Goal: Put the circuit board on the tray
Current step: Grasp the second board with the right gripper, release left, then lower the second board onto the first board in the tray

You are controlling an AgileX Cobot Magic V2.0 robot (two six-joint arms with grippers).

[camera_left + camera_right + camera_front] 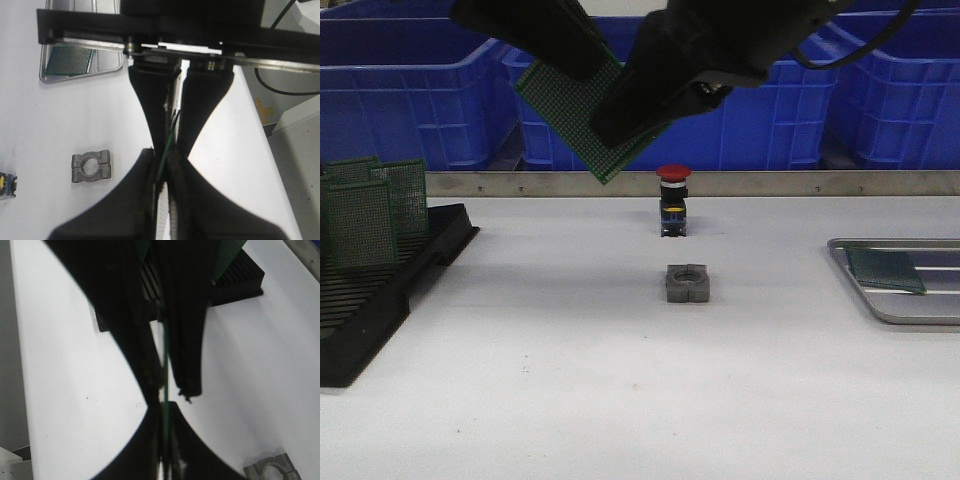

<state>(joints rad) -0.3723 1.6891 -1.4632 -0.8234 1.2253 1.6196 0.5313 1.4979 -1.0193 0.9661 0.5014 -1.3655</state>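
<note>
i'm working over the white counter [620,400], with the blue bins [410,90] filling the top of the frame and the black slotted rack [380,300] at the left edge holding a few upright boards. the tray [880,305] is sitting at the right edge, already carrying one green board [885,270] near its left end. both arms are meeting in the upper middle of the frame, well above the counter. the left claw [582,62] and the right claw [630,120] are both clamping the same circuit board [570,115], which is hanging tilted on one corner; each wrist view shows it edge-on, pinched between dark fingers [172,145]. this looks to me like a hand-over. i'm judging the safe way is to keep the right claw squeezing firmly before the left one lets go, then carry the board across toward the right edge, clearing the red-capped push button [673,200] and the small grey clamp block [686,283] in mid-frame, and lay it flat beside the board already there.
</note>
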